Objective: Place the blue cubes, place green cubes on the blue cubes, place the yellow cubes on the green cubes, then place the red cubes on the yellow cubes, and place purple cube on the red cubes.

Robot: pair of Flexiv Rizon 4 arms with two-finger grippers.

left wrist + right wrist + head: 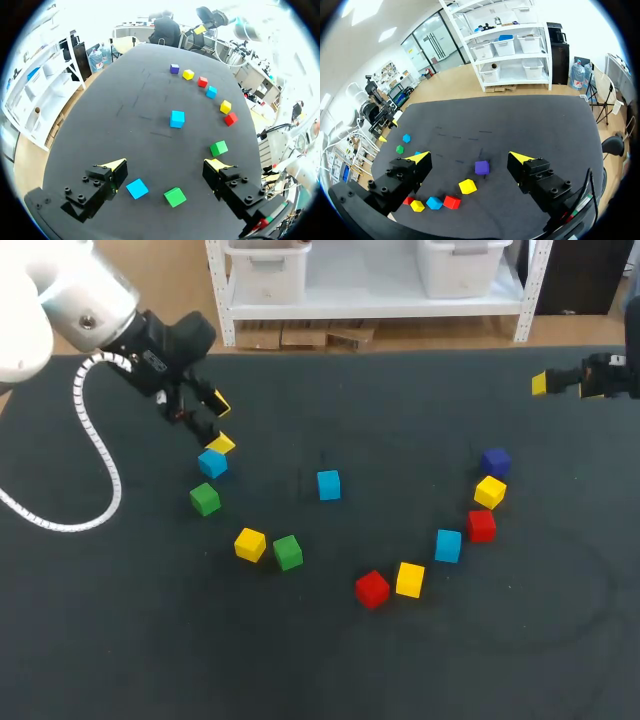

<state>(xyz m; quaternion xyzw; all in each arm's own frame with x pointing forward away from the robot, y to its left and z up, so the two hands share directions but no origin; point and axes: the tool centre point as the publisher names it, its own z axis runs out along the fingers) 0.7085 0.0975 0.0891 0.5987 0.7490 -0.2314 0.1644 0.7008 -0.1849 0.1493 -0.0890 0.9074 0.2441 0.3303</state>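
With both of its fingers (116, 167) spread wide and nothing between them, the left gripper (166, 166) hangs over the table's left part. The tips do not touch the cloth.

- Inside the finger span: the near blue cube (137, 188), close by one finger and well off the midline, and the near green cube (175, 197) just beside it, nearer the middle. Neither is touched.
- Further out from this gripper: the second green cube (218, 148), the centre blue cube (177, 119) alone mid-table, then a curved row running away to the purple cube (174, 68).
- Right gripper (470, 159): fingers likewise wide, empty, and seen in the head view over the table's far right edge. The purple cube and the yellow cube (467, 186) lie ahead of it, with the right-hand blue cube (434, 203) further along the row.
- The head view shows every cube flat on the dark table (120, 640), none stacked and none resting on another.

Judgement: the first step is in hand, setting out the blue cubes, and the near blue cube looks like the left arm's pick. Task progress is essentially nil.

Next move calls for:
1. Shifting the left gripper sideways until the near blue cube sits on the midline.
2. Keeping the near green cube outside the closing path, since the two lie close together.
3. Descending, then closing squarely on two opposite faces of the blue cube.
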